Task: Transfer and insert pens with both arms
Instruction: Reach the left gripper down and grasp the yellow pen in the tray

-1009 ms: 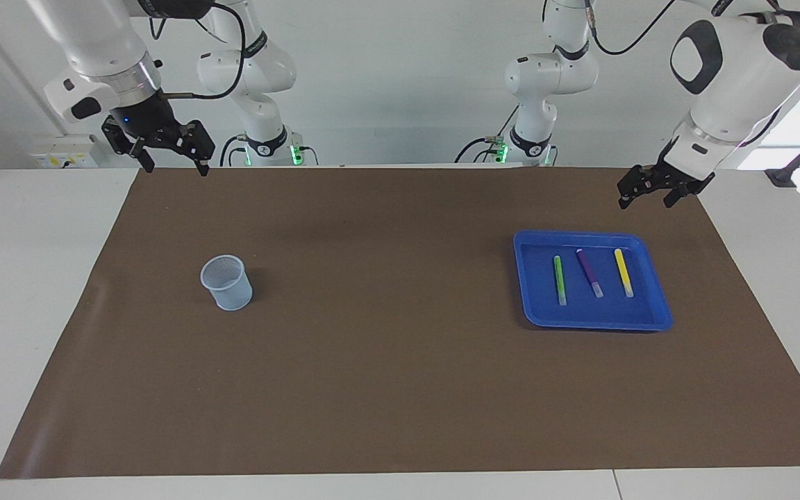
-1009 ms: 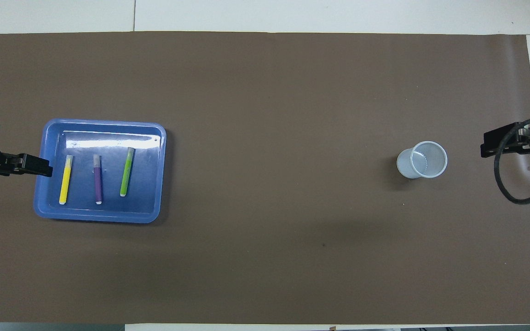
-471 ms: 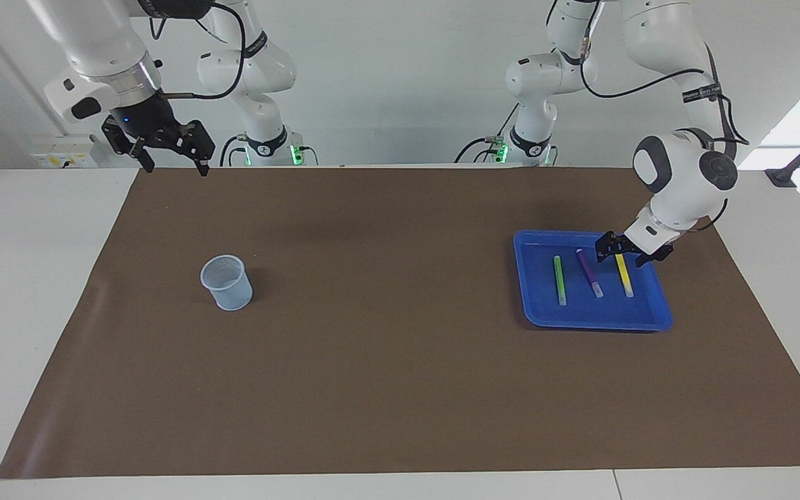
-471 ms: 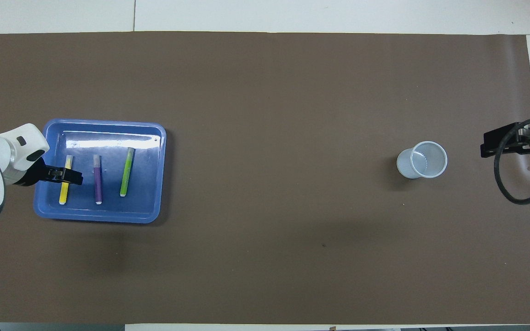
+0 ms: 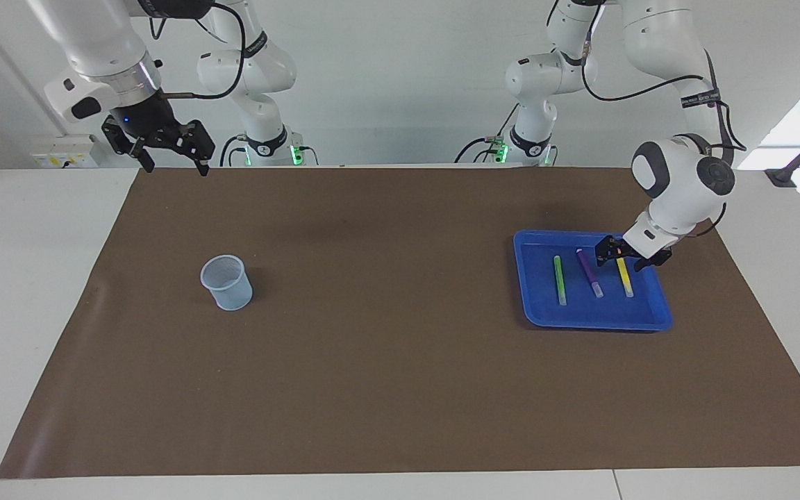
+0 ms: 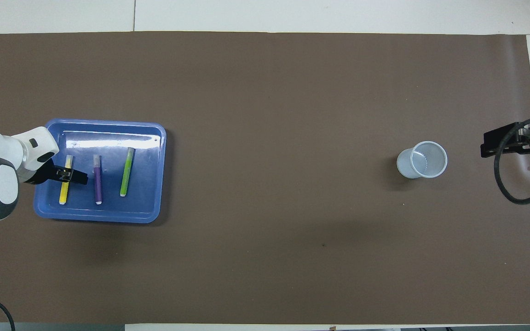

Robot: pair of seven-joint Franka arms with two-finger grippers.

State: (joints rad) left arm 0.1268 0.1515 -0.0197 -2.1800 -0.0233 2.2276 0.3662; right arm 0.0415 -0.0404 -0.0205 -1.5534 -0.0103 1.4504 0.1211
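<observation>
Reaching into the blue tray [image 5: 591, 321], the left claw [image 5: 623, 255] straddles the yellow pen [image 5: 626, 278] with fingers apart, nothing gripped. Next it must pinch and lift. The right claw [image 5: 164, 147] waits wide, high up.

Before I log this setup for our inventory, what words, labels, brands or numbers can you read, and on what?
None can be read.
Band on the left arm: print too small to read.
Yellow pen, purple pen, green pen, blue tray, cup: no lettering visible.
</observation>
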